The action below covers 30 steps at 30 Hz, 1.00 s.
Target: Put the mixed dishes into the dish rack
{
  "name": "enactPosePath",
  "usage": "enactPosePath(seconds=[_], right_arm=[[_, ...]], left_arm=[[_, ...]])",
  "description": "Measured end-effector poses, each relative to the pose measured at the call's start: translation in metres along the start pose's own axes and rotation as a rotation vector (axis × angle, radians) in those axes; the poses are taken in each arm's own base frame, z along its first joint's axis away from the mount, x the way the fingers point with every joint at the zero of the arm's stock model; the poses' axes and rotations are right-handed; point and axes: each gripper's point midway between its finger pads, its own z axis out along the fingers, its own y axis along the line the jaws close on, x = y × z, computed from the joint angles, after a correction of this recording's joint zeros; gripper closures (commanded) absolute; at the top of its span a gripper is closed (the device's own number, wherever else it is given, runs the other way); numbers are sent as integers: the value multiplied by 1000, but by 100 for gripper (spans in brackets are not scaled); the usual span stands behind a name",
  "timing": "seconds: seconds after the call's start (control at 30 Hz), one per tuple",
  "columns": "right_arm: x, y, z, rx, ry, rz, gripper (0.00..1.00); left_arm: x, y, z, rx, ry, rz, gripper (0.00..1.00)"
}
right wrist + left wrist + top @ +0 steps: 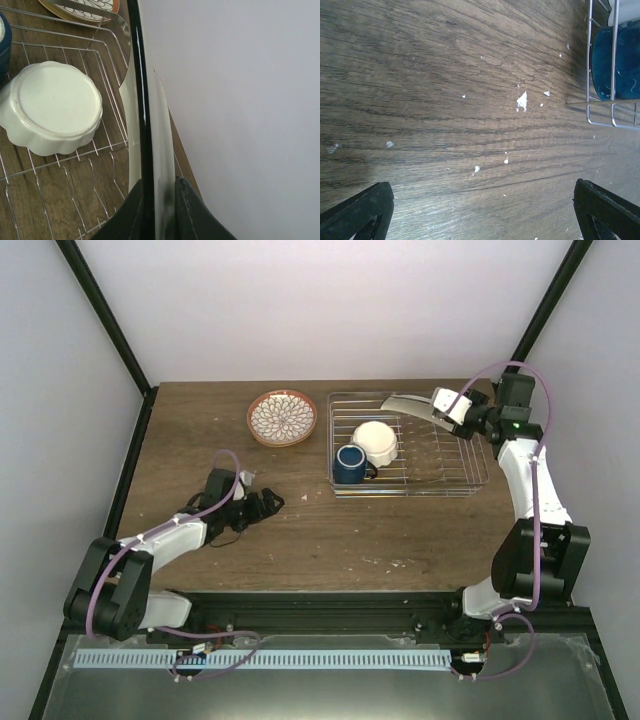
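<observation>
Right gripper (437, 410) is clamped tight on the flat cream rectangular plate (405, 406), held over the far side of the silver wire dish rack (450, 472). Small white scalloped bowl (377, 442), upside down, and dark blue mug (349, 464) sit inside the rack. Round orange-rimmed blue-and-white patterned plate (282, 418) lies on the brown wooden table (350, 535), just left of the rack. Left gripper (268, 502) is spread wide, empty, low over the table.

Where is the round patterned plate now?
Top view: the patterned plate lies on the table, just left of the dish rack, outside it.
</observation>
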Motion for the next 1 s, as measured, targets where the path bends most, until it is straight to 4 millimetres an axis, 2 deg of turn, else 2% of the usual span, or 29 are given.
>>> enactPosePath(seconds=[0.53,1.0], right_arm=[[-1,-2,1,-70,-26,-45,99],[10,1,9,-106,-24,-77,99]], left_arm=[[-1,6,1,-15,2,-17,0],[-6,6,0,-15,-7,-23,0]])
